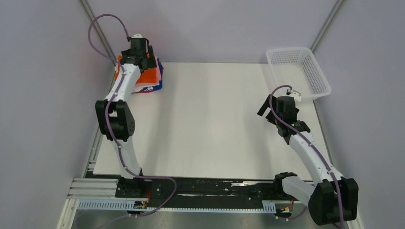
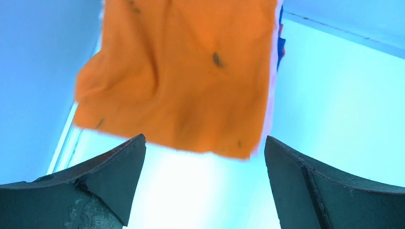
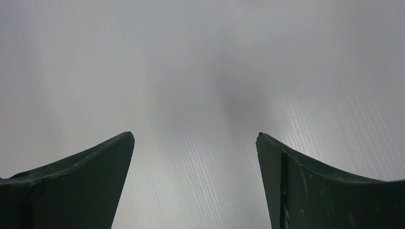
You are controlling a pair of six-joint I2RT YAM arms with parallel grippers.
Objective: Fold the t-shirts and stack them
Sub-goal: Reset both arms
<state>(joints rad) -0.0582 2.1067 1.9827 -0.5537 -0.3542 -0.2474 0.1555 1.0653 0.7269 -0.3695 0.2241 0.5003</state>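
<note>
Overhead view: a white table [image 1: 215,124] fills the middle of the frame, with grey walls closing in at the upper left and upper right. A wide stretch of white board lies open between my two arms.

The t-shirts [image 1: 152,80] sit as one folded pile in the table's upper-left corner, close to the far edge and the left wall. The orange shirt [image 2: 181,76] lies on top. A pink edge [image 2: 273,81] and a sliver of blue [image 2: 282,43] show along its right side. How many shirts lie underneath I cannot count for sure. One white mesh basket [image 1: 315,71] stands at the upper right, jutting past the table's right edge.

I have two arms. My left arm reaches long toward the upper left, its elbow raised and its wrist bent over the pile. My left gripper [image 2: 204,143] is spread wide with nothing between its fingers (the orange hem lies just beyond the tips, not touched). My right arm is folded, its elbow at the lower right. My right gripper [image 3: 196,138] is also spread wide, holding nothing, above bare wood-grained board just below the basket.
</note>
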